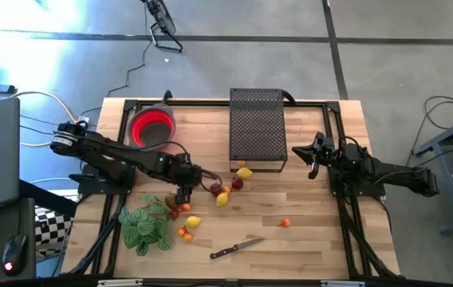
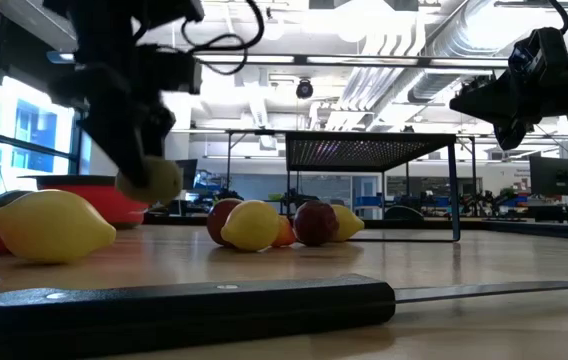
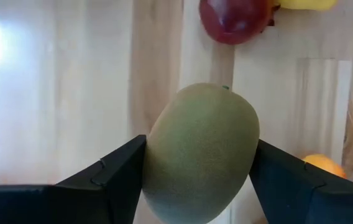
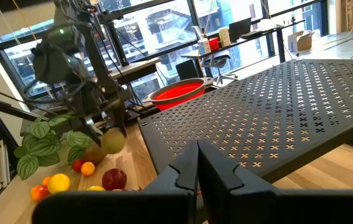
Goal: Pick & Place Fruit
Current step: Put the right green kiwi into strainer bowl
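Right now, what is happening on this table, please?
The left claw is shut on a brown-green kiwi and holds it above the wooden table, near the leafy plant. Lemons, apples and small orange fruits lie scattered around; the red bowl sits at the far edge. The right claw is shut and waits beside the black perforated stand.

Left arm (image 1: 123, 162): matte black jointed links, a silver motor housing at its base, pale cables trailing off the desk's left edge. Right arm (image 1: 378, 171): all black, blocky links. Fingers (image 3: 111, 180): flat black angular plates with stepped, notched inner edges.
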`<action>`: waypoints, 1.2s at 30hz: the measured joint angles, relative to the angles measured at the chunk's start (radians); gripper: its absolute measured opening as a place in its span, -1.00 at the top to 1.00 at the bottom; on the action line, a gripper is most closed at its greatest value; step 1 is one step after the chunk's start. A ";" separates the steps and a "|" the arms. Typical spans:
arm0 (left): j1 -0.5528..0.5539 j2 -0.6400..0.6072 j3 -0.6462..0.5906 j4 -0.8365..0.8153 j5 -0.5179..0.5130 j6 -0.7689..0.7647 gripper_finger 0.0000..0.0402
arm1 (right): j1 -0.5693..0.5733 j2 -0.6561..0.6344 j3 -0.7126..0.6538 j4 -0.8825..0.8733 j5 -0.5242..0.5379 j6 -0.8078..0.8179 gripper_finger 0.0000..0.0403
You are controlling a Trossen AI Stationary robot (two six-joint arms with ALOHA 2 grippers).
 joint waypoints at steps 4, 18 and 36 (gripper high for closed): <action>0.000 0.000 0.092 -0.114 -0.051 0.004 -0.22 | 0.000 0.000 0.000 0.000 0.000 0.000 0.99; 0.001 0.000 0.443 -0.495 -0.263 -0.040 -0.22 | 0.000 0.000 0.000 0.000 -0.001 0.000 0.99; 0.367 -0.013 0.548 -0.607 -0.297 0.025 -0.22 | 0.000 0.000 0.000 -0.001 -0.003 0.000 0.99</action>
